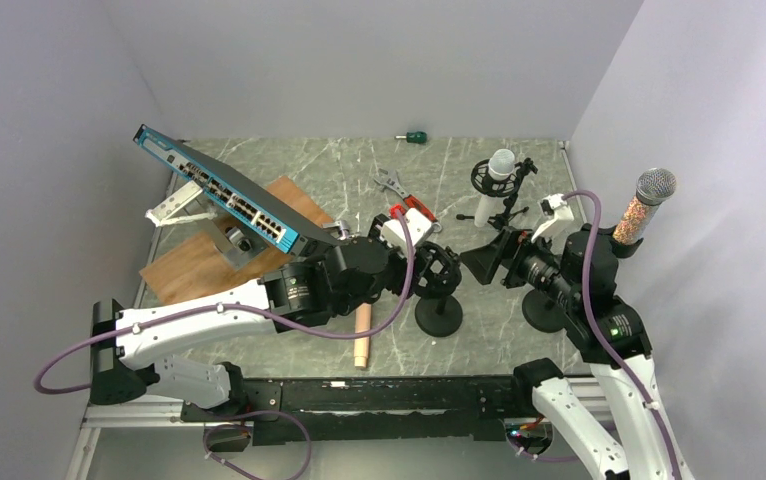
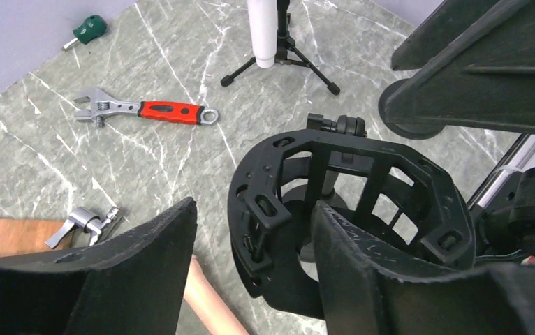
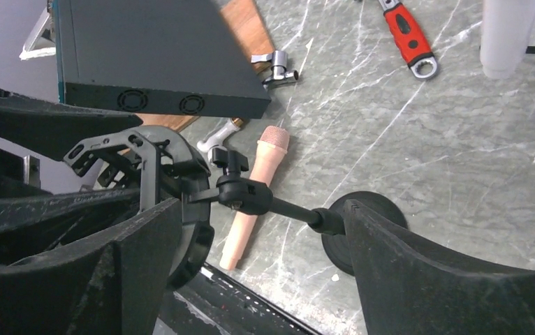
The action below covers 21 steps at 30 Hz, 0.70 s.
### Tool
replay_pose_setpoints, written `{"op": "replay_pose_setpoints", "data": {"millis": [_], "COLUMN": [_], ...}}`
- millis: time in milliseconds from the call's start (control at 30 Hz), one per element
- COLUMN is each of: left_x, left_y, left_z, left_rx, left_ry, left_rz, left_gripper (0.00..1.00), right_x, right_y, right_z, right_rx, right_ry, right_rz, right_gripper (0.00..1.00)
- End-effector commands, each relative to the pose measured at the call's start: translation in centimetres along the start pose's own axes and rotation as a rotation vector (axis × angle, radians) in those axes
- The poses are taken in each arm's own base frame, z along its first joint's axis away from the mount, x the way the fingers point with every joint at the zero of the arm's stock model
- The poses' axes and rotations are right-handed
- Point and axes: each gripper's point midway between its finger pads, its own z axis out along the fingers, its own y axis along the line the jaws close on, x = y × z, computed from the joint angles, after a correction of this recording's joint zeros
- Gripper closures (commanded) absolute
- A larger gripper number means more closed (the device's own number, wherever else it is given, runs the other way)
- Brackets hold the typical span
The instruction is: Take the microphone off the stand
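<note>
The peach microphone lies flat on the table, to the left of the black stand and apart from it. It also shows in the right wrist view and the left wrist view. The stand's shock mount ring is empty above its round base. My left gripper is open, with the ring's rim between its fingers. My right gripper is open and empty just right of the stand; its fingers are short of the stand's rod.
A white microphone on a tripod stands behind. A sprinkle-patterned microphone stands upright at the right wall. A network switch leans over a wooden board. A red-handled wrench and a green screwdriver lie farther back.
</note>
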Motion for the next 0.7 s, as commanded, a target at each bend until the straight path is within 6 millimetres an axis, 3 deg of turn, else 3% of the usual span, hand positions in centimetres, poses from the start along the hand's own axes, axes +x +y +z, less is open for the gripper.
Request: {"op": "replay_pose_setpoints", "data": {"millis": [0, 133, 333, 667], "left_x": [-3.3, -3.5, -3.3, -1.0], "left_y": [-0.6, -0.5, -1.0, -2.0], "left_z": [-0.7, -0.8, -0.5, 0.7], "left_rx": [0.033, 0.031, 0.047, 0.07], "left_ry": [-0.078, -0.08, -0.071, -0.022], "left_rz": [-0.042, -0.044, -0.035, -0.052], "left_gripper": [0.32, 0.26, 0.27, 0.34], "right_x": [-0.7, -0.6, -0.2, 2.0], "right_y": [0.8, 0.6, 1.0, -0.7], "right_z": [1.0, 1.2, 1.8, 2.5], "right_rx": [-0.053, -0.054, -0.091, -0.055], "right_ry": [-0.014, -0.018, 0.003, 0.044], "right_rz": [-0.005, -0.008, -0.004, 0.015], "right_gripper": [0.18, 0.27, 0.35, 0.36]}}
